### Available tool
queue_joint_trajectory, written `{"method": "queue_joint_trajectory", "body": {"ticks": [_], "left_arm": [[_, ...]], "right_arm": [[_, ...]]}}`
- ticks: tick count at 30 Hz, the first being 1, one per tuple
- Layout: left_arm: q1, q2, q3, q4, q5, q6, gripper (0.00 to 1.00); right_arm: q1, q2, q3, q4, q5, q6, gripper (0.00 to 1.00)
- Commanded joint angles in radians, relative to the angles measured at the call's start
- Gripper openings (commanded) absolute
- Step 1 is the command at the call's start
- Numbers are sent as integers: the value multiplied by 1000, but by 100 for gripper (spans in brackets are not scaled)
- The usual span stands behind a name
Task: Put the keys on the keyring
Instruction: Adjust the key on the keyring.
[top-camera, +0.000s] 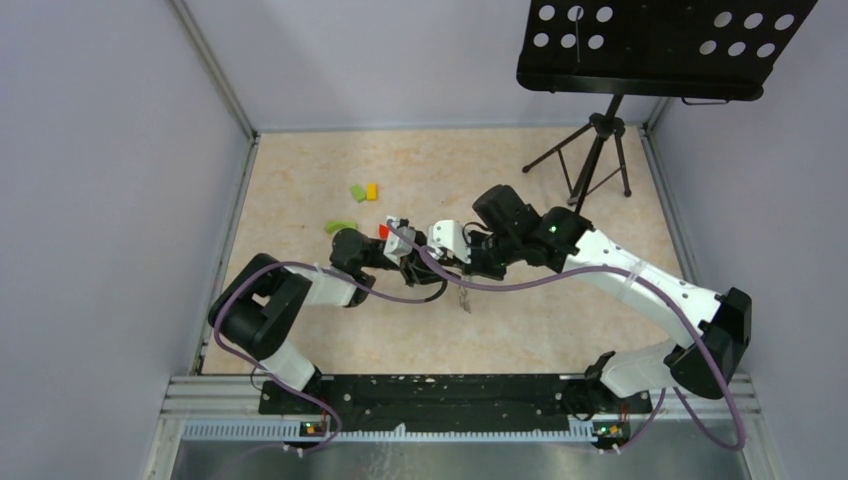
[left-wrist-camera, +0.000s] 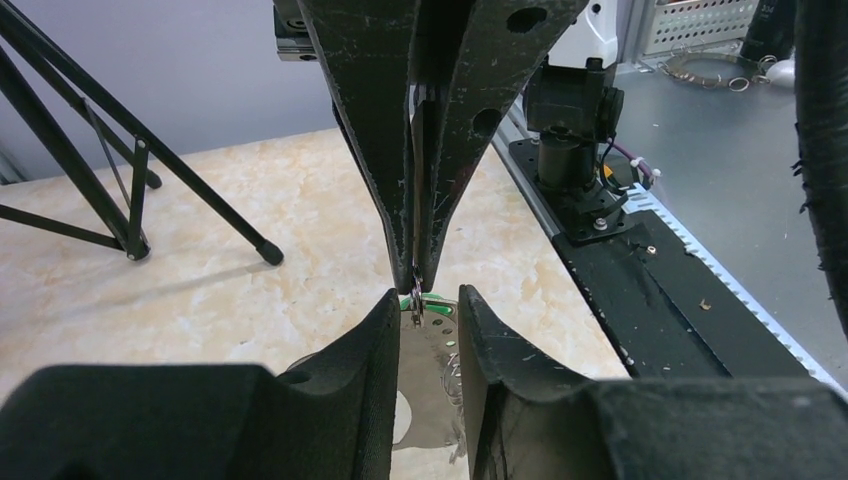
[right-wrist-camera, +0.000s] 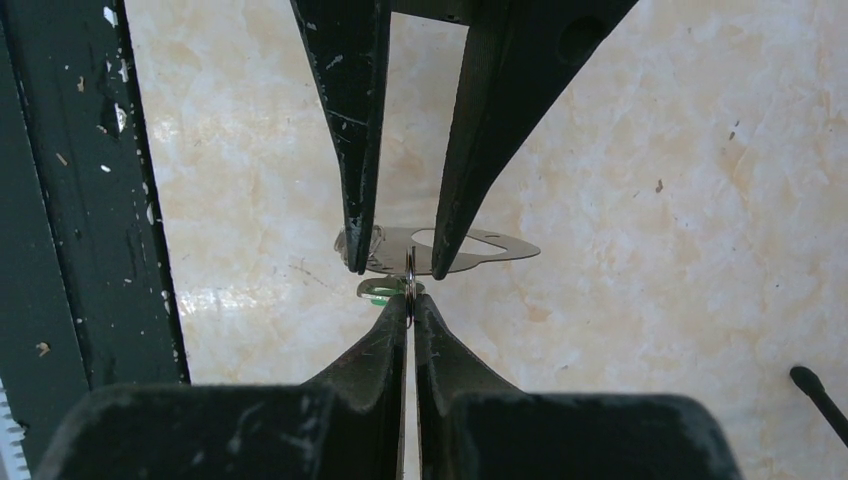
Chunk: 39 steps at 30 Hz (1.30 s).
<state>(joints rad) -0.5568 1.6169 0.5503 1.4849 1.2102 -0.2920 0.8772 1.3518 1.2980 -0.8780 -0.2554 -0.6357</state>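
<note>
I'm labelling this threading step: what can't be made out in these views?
Left wrist: left gripper hides most of the key; grip unclear.
Right wrist: shut right gripper hides most of the thin ring, seen edge-on.
Top view: both too small to pick out.

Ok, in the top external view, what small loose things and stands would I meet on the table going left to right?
green curved piece → green block → yellow block → small red piece → music stand's tripod
</note>
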Motion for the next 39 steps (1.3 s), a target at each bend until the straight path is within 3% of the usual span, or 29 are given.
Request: {"method": "queue_joint_trajectory", "body": {"ticks": [1, 16, 22, 25, 33, 39], "left_arm": [[0, -6, 27, -32, -17, 25, 31], [-2, -19, 52, -90, -19, 34, 22], [-3, -23, 56, -102, -13, 34, 11], [-2, -29, 56, -114, -6, 36, 0], [-2, -72, 55, -121, 46, -6, 0], [0, -100, 55, -110, 57, -77, 0]], "right_arm": [[14, -14, 18, 51, -20, 17, 0], [14, -17, 3, 60, -28, 25, 0], [15, -19, -3, 63, -30, 27, 0], [15, -19, -8, 66, -29, 28, 0], [12, -69, -77, 143, -4, 55, 0], [-26, -119, -121, 197, -58, 76, 24]]}}
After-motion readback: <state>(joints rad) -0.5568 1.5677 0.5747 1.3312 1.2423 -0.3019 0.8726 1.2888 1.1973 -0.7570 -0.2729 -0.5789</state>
